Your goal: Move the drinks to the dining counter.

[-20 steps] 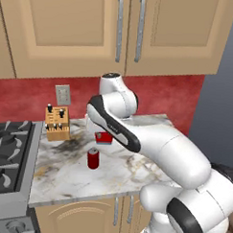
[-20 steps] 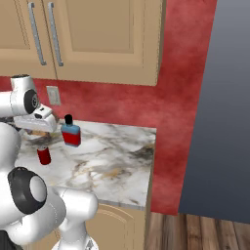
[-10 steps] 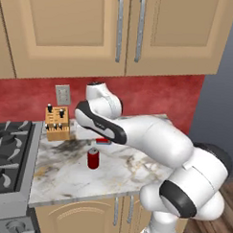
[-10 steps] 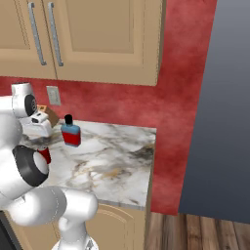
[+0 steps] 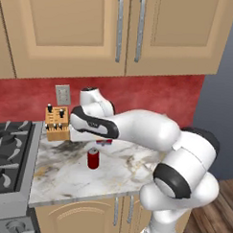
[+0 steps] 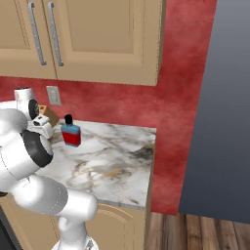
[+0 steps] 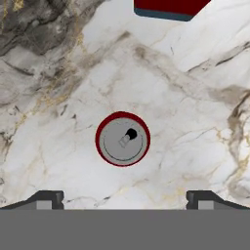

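A small dark-red can [image 5: 93, 158] with a grey top stands upright on the marbled worktop [image 5: 68, 174]. In the hand view I look straight down on the can [image 7: 122, 139], centred just beyond my gripper [image 7: 124, 200], which is open and holds nothing. My hand hovers above the can without touching it. The blue bottle [image 6: 71, 133] with red label and black cap stands further back near the red wall, and its base [image 7: 168, 7] shows at the top edge of the hand view. In the left base view my arm hides most of the bottle. The dining counter is out of view.
A wooden knife block [image 5: 57, 124] stands at the back left of the worktop, beside a stove [image 5: 6, 157]. Wooden cabinets [image 5: 127, 32] hang overhead. A tall grey panel [image 6: 219, 107] bounds the worktop on the right.
My arm has swung left and bent lower, bringing the hand over the can. The jaws have stayed open. The can and bottle have not moved.
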Robot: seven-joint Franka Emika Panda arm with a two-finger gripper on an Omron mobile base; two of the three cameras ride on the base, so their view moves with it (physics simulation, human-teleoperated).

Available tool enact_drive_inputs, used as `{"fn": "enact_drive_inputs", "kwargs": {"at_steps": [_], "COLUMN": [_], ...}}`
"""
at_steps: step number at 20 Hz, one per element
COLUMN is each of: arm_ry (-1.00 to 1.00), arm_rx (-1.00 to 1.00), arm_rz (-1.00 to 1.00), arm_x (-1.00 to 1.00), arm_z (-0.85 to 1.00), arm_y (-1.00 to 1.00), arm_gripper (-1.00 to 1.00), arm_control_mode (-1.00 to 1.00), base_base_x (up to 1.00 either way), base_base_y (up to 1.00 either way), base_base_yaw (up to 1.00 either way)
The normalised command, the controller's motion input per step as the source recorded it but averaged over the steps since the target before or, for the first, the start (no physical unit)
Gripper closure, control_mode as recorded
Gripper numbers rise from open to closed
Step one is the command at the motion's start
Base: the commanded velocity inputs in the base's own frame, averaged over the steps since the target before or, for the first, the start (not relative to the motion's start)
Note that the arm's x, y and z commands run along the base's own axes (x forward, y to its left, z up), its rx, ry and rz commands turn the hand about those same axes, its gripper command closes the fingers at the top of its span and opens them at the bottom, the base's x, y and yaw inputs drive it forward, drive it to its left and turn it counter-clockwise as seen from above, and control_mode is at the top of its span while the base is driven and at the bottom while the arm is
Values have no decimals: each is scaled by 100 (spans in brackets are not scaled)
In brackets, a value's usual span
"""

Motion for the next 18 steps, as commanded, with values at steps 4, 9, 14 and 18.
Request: {"fn": "enact_drive_inputs", "kwargs": {"at_steps": [4,9,14,18], "arm_ry": [2,0,2,7], "arm_rx": [0,0,0,0], "arm_rz": [0,0,0,0], "arm_x": [29,29,16,-7], "arm_z": [-15,-16,-22,-24], "arm_y": [0,0,1,1], "arm_gripper": [-100,-100,-100,-100], "arm_control_mode": [-100,-100,-100,-100], "base_base_x": [0,0,0,0], "base_base_y": [0,0,0,0], "base_base_yaw": [0,0,0,0]}}
